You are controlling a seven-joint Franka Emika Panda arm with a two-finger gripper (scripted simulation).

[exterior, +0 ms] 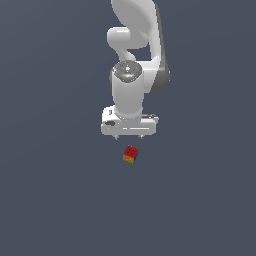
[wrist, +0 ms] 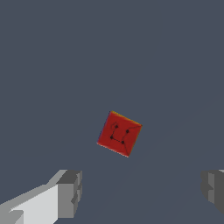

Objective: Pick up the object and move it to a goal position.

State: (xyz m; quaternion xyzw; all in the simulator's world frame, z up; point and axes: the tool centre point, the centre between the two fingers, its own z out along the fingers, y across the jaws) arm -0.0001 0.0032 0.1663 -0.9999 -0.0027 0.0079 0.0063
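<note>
The tiny cube [exterior: 130,154] has a red top with dark dots, and blue and yellow sides. It sits just below the middle of the exterior view. The white gripper [exterior: 128,136] hangs right above it, fingers [wrist: 70,193] spread wide, not touching.

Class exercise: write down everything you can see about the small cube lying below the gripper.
The cube is tiny beside the white gripper. Its top face is red with dark dots joined by thin dark lines; the exterior view shows blue and yellow-orange sides. It looks smooth and solid. It lies flat on the plain grey surface, turned askew to the fingers. The fingers are spread wide, and nothing touches the cube but the surface.
</note>
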